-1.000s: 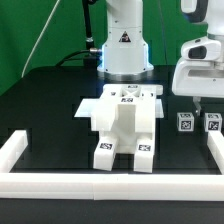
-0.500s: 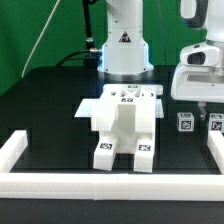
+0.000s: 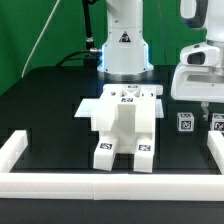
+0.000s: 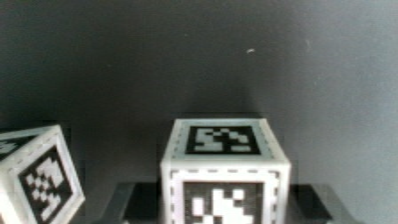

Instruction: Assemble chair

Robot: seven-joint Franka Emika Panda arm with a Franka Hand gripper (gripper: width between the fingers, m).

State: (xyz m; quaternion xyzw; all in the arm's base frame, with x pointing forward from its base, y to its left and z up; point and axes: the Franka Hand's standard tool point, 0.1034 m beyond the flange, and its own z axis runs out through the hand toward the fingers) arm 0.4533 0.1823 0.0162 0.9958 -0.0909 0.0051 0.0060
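So the gripper (image 3: 204,104) hangs low over the table (image 3: 50,110) on the exterior view's right, fingers pointing down, under the big white wrist housing. In the wrist view a small white tagged block (image 4: 226,165) sits dead centre, with one tag on its upper face and another on the face toward the camera. The dark blurry shapes on either side of it look like the fingers (image 4: 317,198). They flank the block, and they're actually pinching it, not just standing around it with a gap. A second block (image 4: 36,175) sits just beside the first, tilted to the camera and only partly in frame.

From the exterior view there are two little tagged cubes near the fingers: a left-hand cube (image 3: 185,122) and a right-hand cube (image 3: 217,122), which is cut off by the frame edge. The fingers come down on the right-hand one.

The chair (image 3: 125,125) is well apart from all that. It's in the middle of the table, in front of the robot base (image 3: 124,45). It's a chunky white lump with a flat tagged slab on top and two stubby ends toward the camera, each with a tag.

The low white border bars (image 3: 100,181) run along the near edge and up both sides of the black table.
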